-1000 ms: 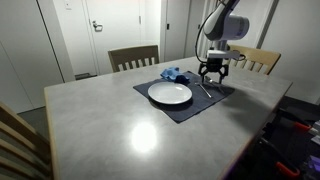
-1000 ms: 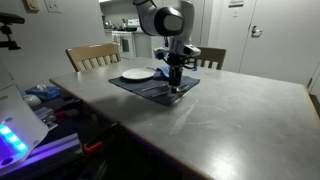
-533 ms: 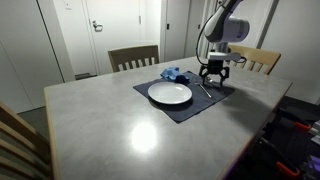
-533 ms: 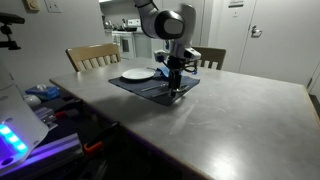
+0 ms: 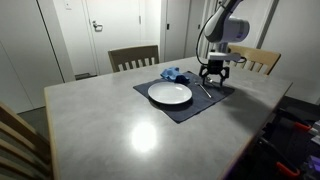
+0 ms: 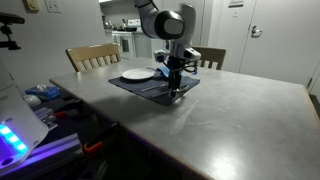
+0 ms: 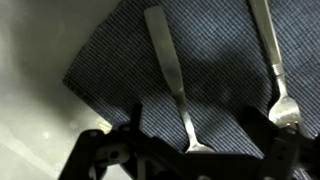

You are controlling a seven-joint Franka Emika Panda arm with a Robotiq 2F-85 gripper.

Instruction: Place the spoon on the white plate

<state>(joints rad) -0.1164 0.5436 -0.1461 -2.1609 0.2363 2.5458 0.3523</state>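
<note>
Hovering over the spoon [image 7: 170, 70] — nothing lifted yet.
The gripper [image 5: 212, 76] hung, jaws apart, above the spoon lying on the dark placemat [image 5: 185, 108], right of the empty white plate [image 5: 170, 94] — grasp and transfer remained.

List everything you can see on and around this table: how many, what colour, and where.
table: one, grey, fills both exterior views
placemat: one, dark blue, far part of the table
plate: one, white, on the placemat
cloth: one, blue, crumpled at the placemat's back edge behind the plate
fork: one, silver, on the placemat, tines visible in the wrist view
second utensil: one, silver, beside the fork, its head hidden by the gripper
chairs: three, wooden, two behind the table, one at the near corner
arm: one, pale, reaching down over the placemat
gripper: one, black, open, above the two utensils
</note>
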